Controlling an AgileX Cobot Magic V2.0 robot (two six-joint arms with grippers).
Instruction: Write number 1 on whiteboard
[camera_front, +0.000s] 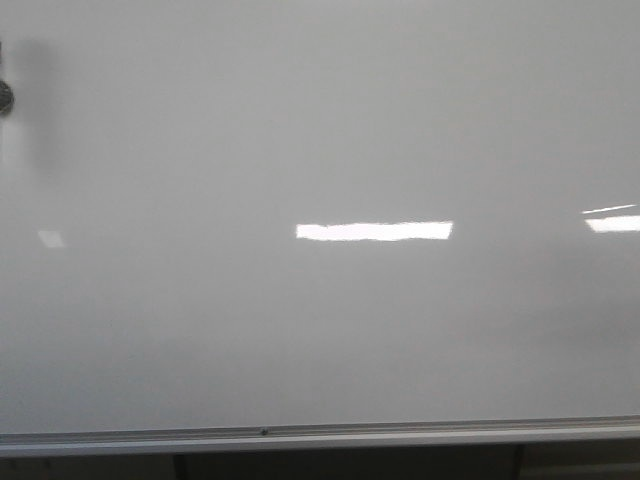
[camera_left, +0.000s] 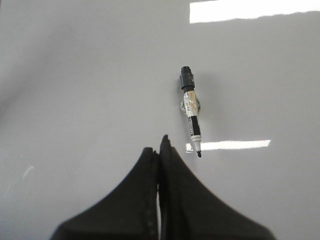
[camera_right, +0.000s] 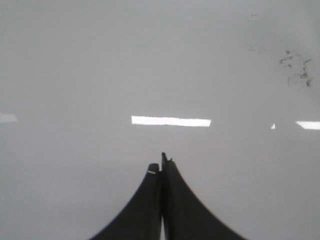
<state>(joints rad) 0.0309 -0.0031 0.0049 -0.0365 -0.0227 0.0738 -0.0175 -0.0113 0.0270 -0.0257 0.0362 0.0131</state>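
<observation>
My left gripper (camera_left: 159, 150) and right gripper (camera_right: 161, 165) both have their fingers pressed together and hold nothing. The whiteboard (camera_front: 320, 120) fills the front view above its silver frame edge, and no written stroke can be seen on it there; faint dark smudges (camera_right: 295, 67) show in the right wrist view. A marker (camera_left: 190, 110), uncapped with its tip exposed, is near my left gripper without touching it, and its barrel label is too small to read.

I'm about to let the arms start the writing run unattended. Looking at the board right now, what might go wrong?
1. The marker is held on the whiteboard by a small mount, with its tip bare; a nudge could smear ink.
2. The left hand is shut beside the marker, so it must open before grasping.
3. Faint dark smudges in the right wrist view could clutter the digit.
</observation>
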